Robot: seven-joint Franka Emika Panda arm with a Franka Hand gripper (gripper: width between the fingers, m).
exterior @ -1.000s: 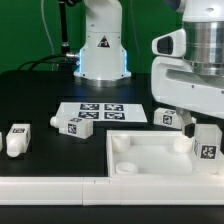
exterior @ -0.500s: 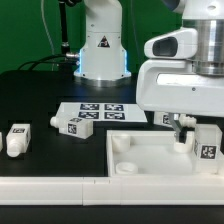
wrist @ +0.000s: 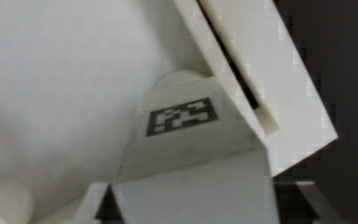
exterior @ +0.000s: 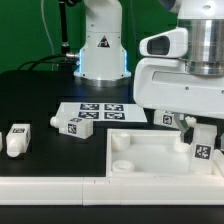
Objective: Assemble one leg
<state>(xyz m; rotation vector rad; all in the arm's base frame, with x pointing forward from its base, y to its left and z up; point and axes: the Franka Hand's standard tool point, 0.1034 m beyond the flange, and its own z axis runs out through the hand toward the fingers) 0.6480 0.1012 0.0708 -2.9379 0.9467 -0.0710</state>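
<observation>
Black desk (exterior: pixel 30 95) holds the big white panel (exterior: pixel 150 158) with round holes in its corners. One leg (exterior: pixel 203 146) stands up tall over the panel's corner on the exterior view's right, right under the claw (exterior: pixel 190 127). The claw seems closed on the leg, but its fingers are hard to see. More legs (exterior: pixel 17 139) (exterior: pixel 75 125) lie far off on the desk, and the marker board (exterior: pixel 100 110) lies behind

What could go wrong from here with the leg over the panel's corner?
1. The leg looks tilted above the panel, so its peg may miss the corner socket and jam.
2. The leg hides that socket in the exterior view, and the wrist view shows only the leg, so alignment cannot be checked.
</observation>
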